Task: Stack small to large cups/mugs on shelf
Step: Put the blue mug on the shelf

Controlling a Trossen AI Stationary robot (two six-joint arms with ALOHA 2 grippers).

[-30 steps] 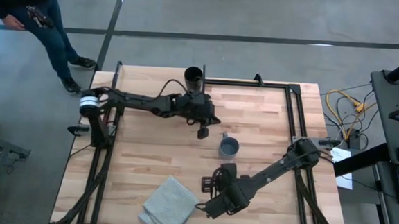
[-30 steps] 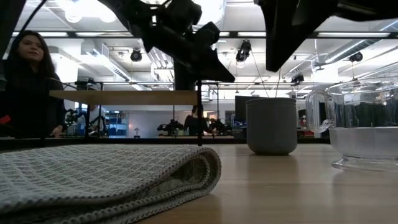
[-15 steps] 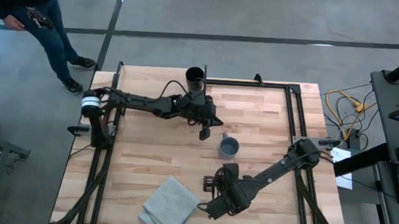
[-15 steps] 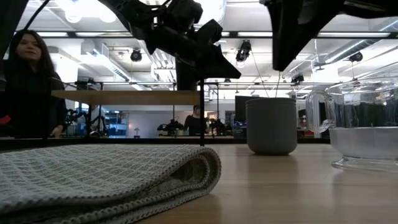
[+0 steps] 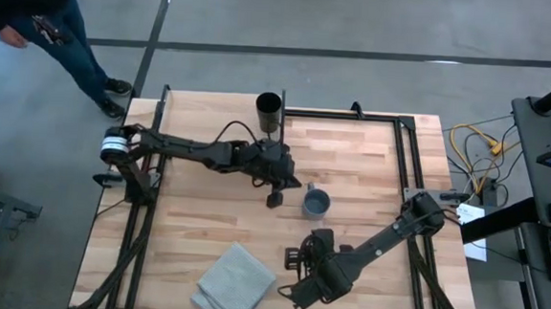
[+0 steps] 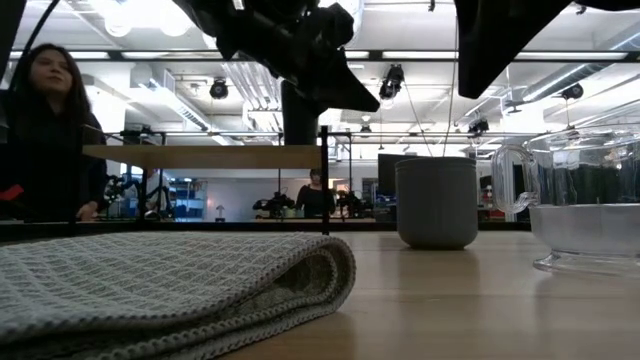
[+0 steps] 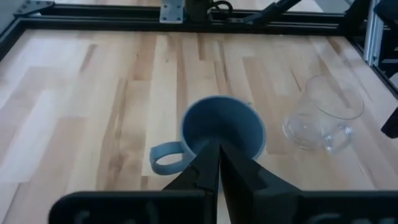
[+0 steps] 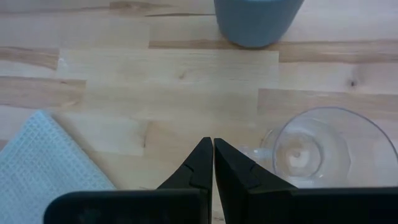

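The left end effector (image 5: 274,198), clenched and empty, hovers beside the blue mug (image 5: 316,204) on the counter (image 5: 205,217). The right end effector (image 8: 212,163), clenched and empty, hangs near the glass cup (image 8: 323,146). The black cup (image 5: 268,111) stands on the shelf (image 6: 200,156).

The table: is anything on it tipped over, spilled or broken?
Nothing stands out. The black cup stands upright on the shelf, the blue-grey mug and the glass cup stand upright on the tabletop, and the grey cloth lies folded near its front edge. No spill or damage shows.
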